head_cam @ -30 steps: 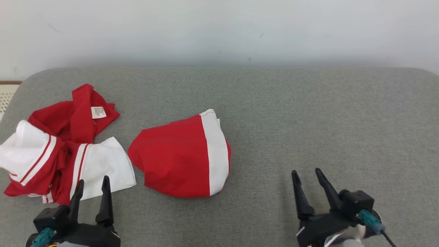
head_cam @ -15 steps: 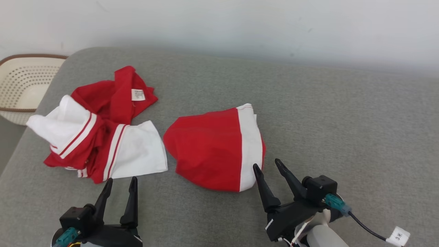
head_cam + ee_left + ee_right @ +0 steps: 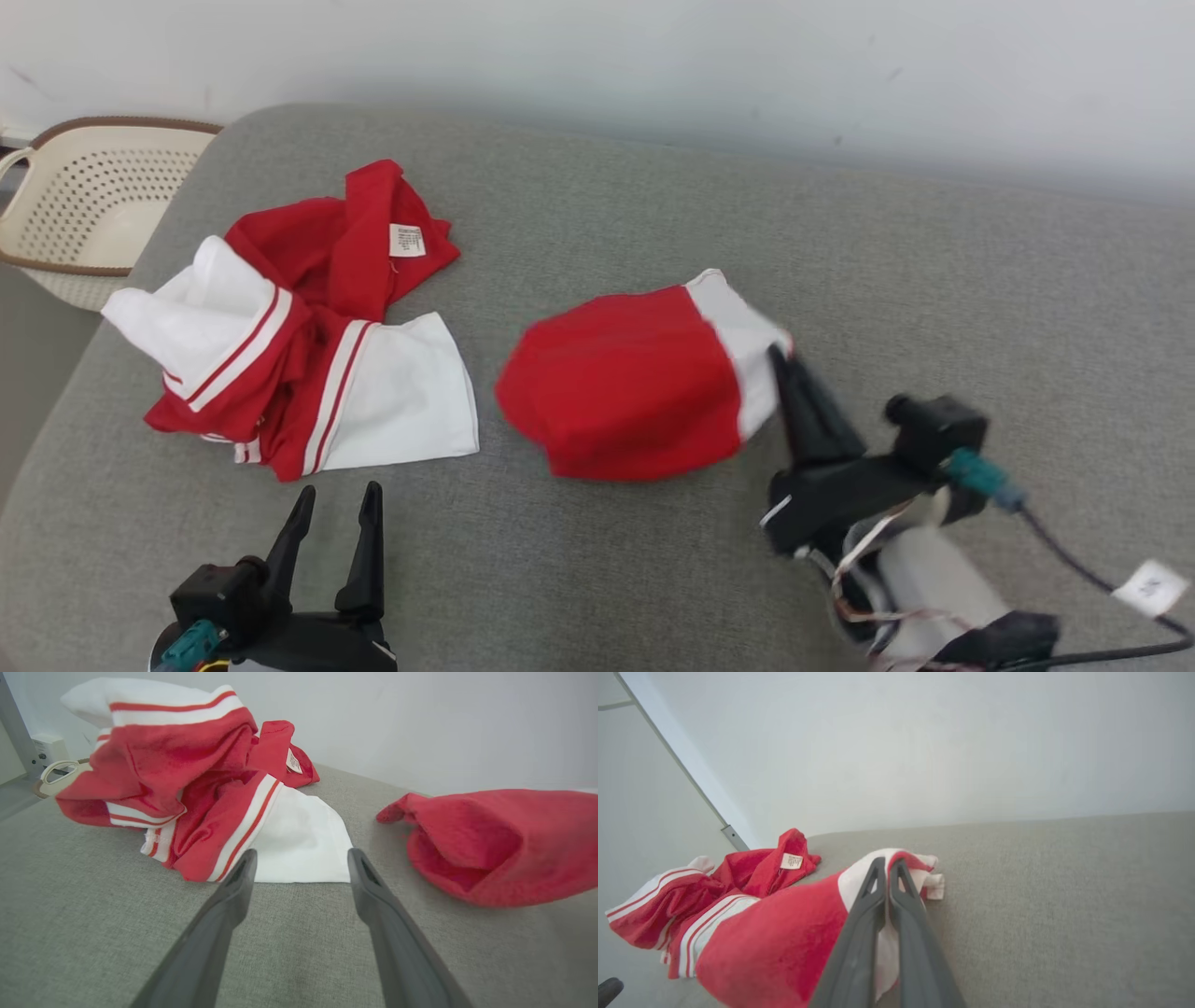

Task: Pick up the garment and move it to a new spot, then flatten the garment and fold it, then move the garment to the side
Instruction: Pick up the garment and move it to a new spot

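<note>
Cloth pinch on the right side, basically. The right claw [image 3: 782, 357] has its two dark fingers squeezed together on the white band of the folded red garment [image 3: 635, 387]. In the right wrist view the fingers [image 3: 861, 933] are pressed flat against each other with white fabric bunched around and under them. The garment's red part spreads away to that claw's left, resting on the grey cushion [image 3: 934, 280], and the white edge looks tugged up a bit toward the fingertips. It's blurry there in the head view, so I can't say how much cloth is actually caught.

The left claw [image 3: 340, 488] is spread wide with nothing in it, low over bare cushion. Just past its fingertips is the white flap of a crumpled red-and-white garment [image 3: 280, 355], near but not touching as far as I can tell. That heap has white stripes and a little white label [image 3: 407, 240] on its far red part. The folded garment sits ahead and to the right of the left claw, with a strip of cushion between it and the heap.

Way off to the left claw's far left, past the cushion edge, there's a cream perforated basket [image 3: 84, 187] with a brown rim.
</note>
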`<state>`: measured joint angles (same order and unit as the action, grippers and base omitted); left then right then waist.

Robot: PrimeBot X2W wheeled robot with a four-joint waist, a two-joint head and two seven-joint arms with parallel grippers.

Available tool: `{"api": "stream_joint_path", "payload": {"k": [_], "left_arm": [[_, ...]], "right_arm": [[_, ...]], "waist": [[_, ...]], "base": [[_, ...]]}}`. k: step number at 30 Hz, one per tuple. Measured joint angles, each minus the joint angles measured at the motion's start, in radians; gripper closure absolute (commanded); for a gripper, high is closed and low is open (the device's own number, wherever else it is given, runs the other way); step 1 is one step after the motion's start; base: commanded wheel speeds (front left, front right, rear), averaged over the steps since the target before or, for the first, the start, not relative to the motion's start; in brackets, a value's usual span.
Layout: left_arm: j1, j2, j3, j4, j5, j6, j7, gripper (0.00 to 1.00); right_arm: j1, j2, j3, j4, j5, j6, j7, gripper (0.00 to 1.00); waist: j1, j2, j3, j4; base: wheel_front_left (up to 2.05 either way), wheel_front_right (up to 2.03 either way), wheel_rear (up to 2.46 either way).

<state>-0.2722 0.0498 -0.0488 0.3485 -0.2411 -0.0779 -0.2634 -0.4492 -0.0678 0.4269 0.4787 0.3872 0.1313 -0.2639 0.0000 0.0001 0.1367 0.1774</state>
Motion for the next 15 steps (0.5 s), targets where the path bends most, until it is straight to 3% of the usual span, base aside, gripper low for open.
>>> {"api": "stream_joint_path", "payload": {"k": [5,8,11,15], "left_arm": [[0.001,0.001,-0.009,0.004,-0.014,-0.001,0.000,0.00],[-0.001,0.001,-0.026,0.008,-0.030,-0.001,0.000,0.00],[-0.009,0.000,-0.044,0.009,-0.036,0.000,0.000,0.00],[-0.013,0.000,-0.070,0.009,-0.046,0.002,0.000,0.00]], "right_arm": [[-0.046,-0.065,-0.088,-0.106,-0.055,0.000,0.000,1.00],[-0.114,-0.122,-0.086,-0.162,-0.104,0.000,0.000,1.00],[-0.177,-0.156,-0.045,-0.189,-0.130,0.000,0.000,1.00],[-0.232,-0.168,0.135,-0.186,-0.149,-0.001,0.000,1.00]], "waist": [[0.0000,0.0000,-0.004,-0.036],[0.0000,0.0000,-0.010,-0.066],[0.0000,0.0000,-0.016,-0.081],[-0.0001,0.0000,-0.024,-0.078]], "base": [[0.00,0.00,0.00],[0.00,0.00,0.00],[0.00,0.00,0.00],[0.00,0.00,0.00]]}}
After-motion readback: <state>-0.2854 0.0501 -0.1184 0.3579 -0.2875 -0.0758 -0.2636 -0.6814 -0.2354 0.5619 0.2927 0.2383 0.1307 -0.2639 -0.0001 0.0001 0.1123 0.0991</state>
